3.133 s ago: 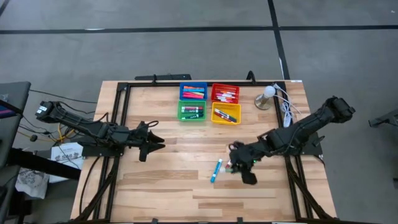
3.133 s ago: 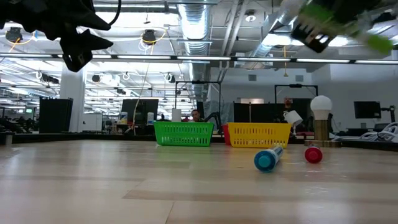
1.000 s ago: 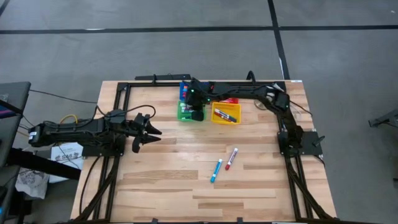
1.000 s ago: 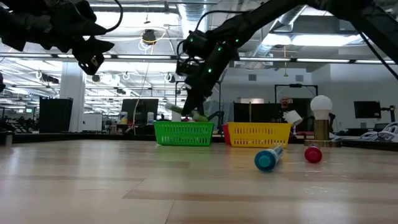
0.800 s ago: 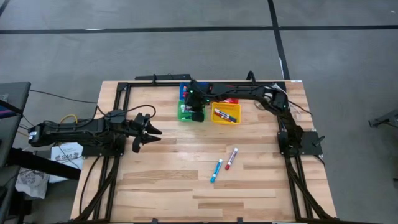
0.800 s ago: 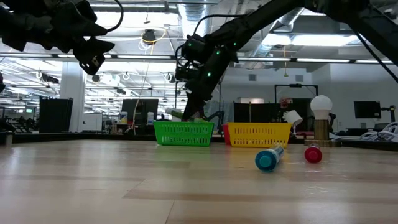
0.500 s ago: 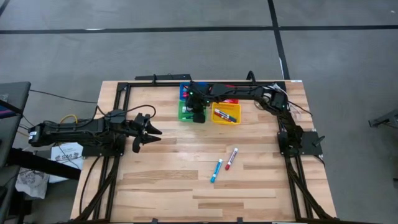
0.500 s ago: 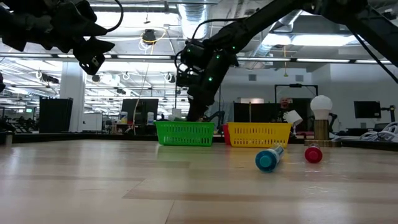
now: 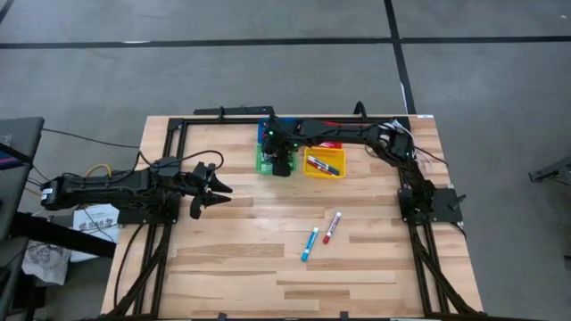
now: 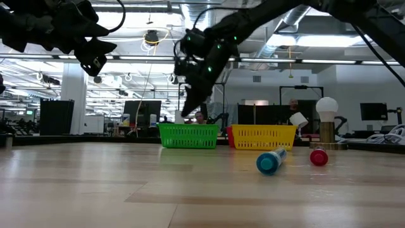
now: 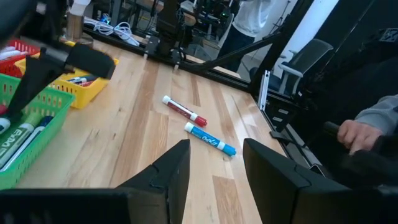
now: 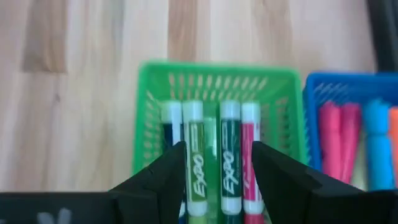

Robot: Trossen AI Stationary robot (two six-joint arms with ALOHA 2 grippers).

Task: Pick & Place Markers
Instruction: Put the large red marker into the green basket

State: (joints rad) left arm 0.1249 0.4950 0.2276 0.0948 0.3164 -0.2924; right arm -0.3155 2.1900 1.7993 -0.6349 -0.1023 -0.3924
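Green bin sits right under the right gripper. Its fingers are apart and hold nothing. Four markers lie side by side in that bin. More markers lie in the blue bin beside it. On the wood counter, a blue marker and a red marker lie close together. The left gripper waits over the counter's left side, fingers partly open and empty.
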